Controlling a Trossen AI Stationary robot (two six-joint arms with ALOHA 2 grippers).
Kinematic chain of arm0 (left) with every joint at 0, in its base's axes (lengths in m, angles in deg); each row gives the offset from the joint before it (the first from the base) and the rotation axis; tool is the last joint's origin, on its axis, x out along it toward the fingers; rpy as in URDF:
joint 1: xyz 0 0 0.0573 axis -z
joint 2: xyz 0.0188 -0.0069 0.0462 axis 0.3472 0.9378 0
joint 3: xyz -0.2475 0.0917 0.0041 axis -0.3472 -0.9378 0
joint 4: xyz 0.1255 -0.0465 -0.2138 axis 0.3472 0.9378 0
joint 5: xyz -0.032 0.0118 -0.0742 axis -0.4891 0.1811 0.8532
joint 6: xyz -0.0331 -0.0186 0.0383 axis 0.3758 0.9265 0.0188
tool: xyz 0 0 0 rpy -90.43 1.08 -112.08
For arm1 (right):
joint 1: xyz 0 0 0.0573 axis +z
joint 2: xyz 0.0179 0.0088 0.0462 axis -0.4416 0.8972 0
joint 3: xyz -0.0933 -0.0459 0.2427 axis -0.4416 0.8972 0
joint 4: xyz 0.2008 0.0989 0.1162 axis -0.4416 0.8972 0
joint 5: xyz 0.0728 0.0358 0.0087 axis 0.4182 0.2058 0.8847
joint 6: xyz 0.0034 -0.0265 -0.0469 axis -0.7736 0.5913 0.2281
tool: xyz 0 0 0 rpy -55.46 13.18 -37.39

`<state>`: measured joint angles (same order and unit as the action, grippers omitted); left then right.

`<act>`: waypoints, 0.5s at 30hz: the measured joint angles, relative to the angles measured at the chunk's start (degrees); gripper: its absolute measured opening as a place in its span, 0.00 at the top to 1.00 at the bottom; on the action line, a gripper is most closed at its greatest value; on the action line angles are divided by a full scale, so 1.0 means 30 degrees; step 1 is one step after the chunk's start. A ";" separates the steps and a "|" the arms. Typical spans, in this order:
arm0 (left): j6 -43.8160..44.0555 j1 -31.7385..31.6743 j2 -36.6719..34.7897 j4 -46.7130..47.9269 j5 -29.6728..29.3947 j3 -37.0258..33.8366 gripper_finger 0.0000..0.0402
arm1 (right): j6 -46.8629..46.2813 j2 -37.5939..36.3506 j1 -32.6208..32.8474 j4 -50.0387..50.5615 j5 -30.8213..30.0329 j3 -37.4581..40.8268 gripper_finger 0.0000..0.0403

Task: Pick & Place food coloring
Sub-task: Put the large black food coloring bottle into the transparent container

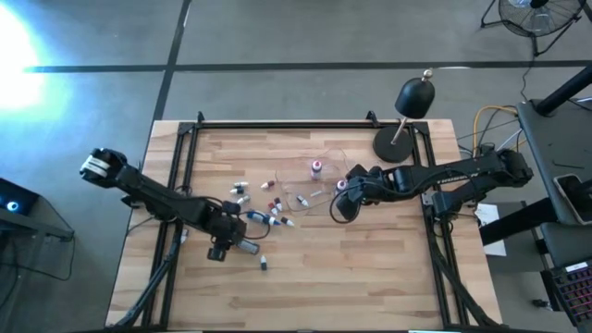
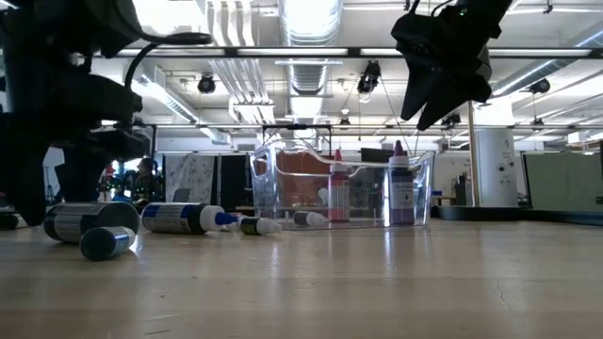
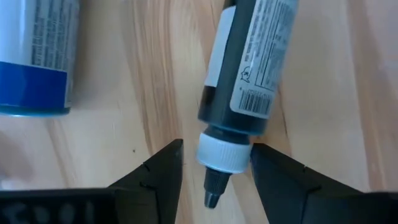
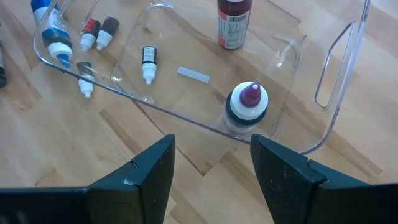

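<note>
White-capped bottle (image 3: 245, 81) between left gripper (image 3: 214, 165) fingers, seemingly ungripped.

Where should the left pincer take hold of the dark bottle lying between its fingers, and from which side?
Grip the dark bottle across its round body just behind the white cap, coming from above. It lies flat on the table, and the left pincer already straddles the cap, open.

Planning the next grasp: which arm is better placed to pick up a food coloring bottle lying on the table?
Left. The left gripper is open, its fingers flanking a dark bottle's white cap on the wood. The right gripper hangs open above the clear tray.
</note>
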<state>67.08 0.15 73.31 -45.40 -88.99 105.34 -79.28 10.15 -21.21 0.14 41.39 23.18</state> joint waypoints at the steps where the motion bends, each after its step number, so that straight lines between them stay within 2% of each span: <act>1: 0.0073 0.0000 0.0058 -0.0174 0.0004 -0.0112 0.60 | 0.0000 0.0000 0.0000 0.0000 0.0000 0.0000 0.50; 4: 0.0510 0.0000 0.0331 -0.0425 0.0002 -0.0358 0.61 | 0.0000 0.0000 0.0000 0.0007 0.0000 0.0000 0.50; 7: 0.1107 0.0000 0.0660 -0.0334 -0.0010 -0.0286 0.65 | 0.0007 0.0000 0.0000 0.0007 0.0000 0.0000 0.50; 15: 0.2091 -0.0014 0.0870 -0.0328 0.0412 0.0250 0.91 | 0.0087 0.0000 0.0000 0.0036 -0.0007 0.0000 0.50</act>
<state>73.36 0.11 75.92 -46.38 -87.75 106.09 -79.02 10.15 -21.21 0.25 41.37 23.18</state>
